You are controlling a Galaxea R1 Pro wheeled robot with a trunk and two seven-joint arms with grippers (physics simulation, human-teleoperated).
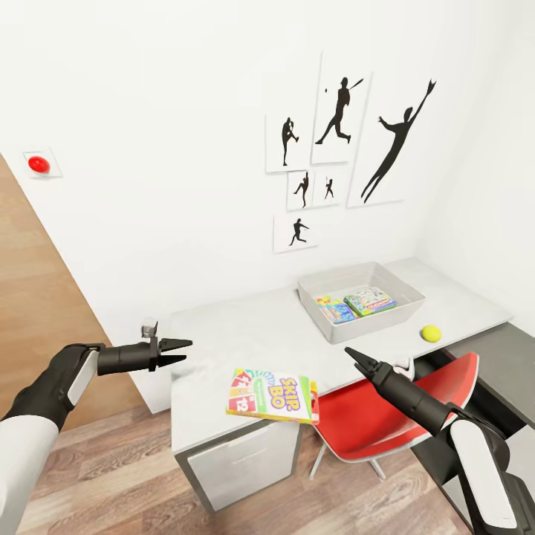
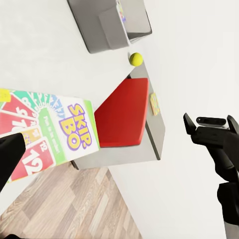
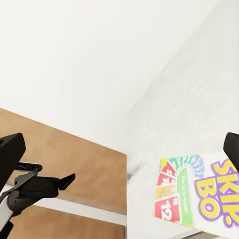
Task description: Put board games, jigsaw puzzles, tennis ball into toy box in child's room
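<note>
My left gripper (image 1: 180, 351) hangs over the near left corner of the table (image 1: 223, 334), its 2 fingers spread wide open with nothing between them; it touches no object. My right gripper (image 1: 355, 359) hovers over the table's front edge just right of the SKIP BO box (image 1: 272, 395), fingers spread wide open, also empty and clear of the box. The SKIP BO box lies flat, lid up, at the front edge, part of it overhanging the edge above the red chair (image 1: 386, 409); its long axis runs roughly along the table's front, the printed title reading toward my right arm. The toy box (image 1: 362, 276) sits farther back on the table, long axis along the tabletop, with 2 colourful flat items (image 1: 355, 305) lying side by side inside. The tennis ball (image 1: 430, 333) rests on the table near the toy box's right front corner, apart from it.
</note>
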